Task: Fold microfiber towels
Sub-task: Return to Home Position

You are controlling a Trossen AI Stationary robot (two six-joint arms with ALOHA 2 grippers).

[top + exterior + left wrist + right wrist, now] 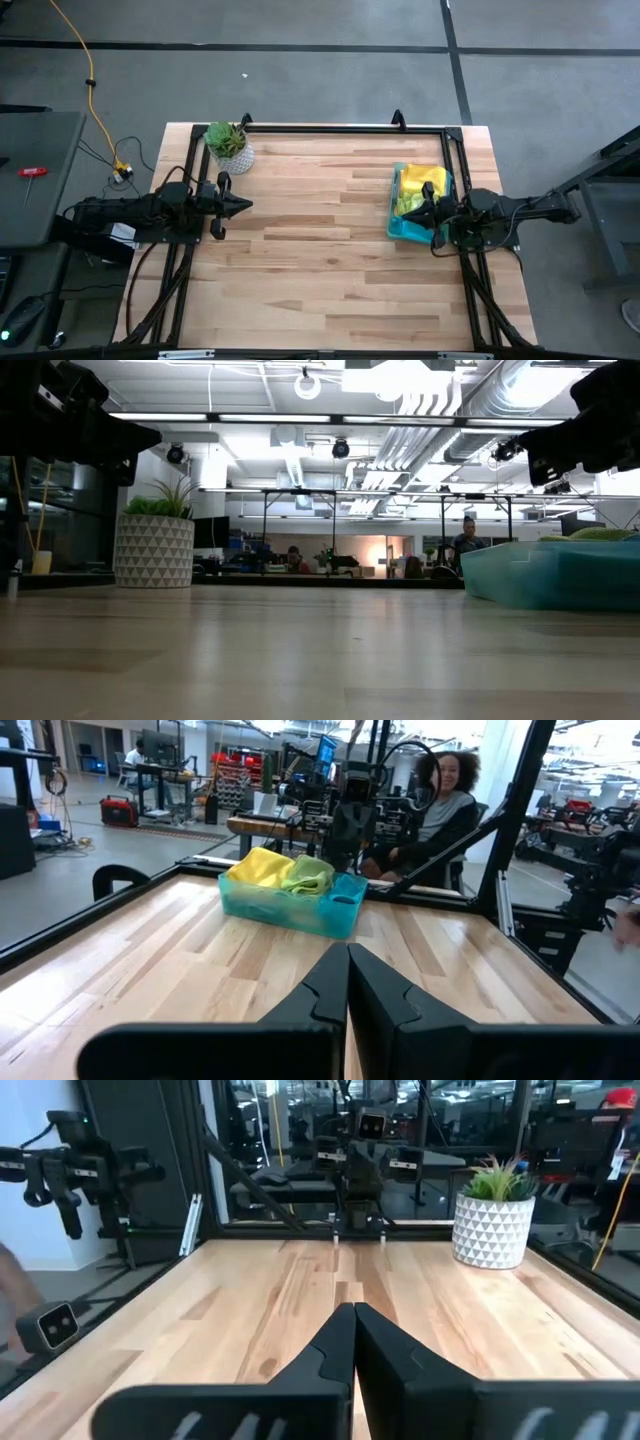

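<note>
A yellow towel (421,177) and a lime green towel (408,204) lie in a translucent teal tray (403,230) at the table's right side; the left wrist view shows the same yellow towel (260,866) and green towel (308,875) in the tray (290,908). My right gripper (405,213) hangs level above the tray, shut and holding nothing, pointing toward the table's left; its shut fingertips (352,1312) meet. My left gripper (248,205) waits at the table's left edge, level, shut and holding nothing (348,952).
A potted plant (230,146) in a white patterned pot stands at the far left corner, near my left arm. A black frame (340,128) runs round the table's far edge and sides. The bare wood (320,250) between the two arms is free. A person (445,805) sits beyond the table.
</note>
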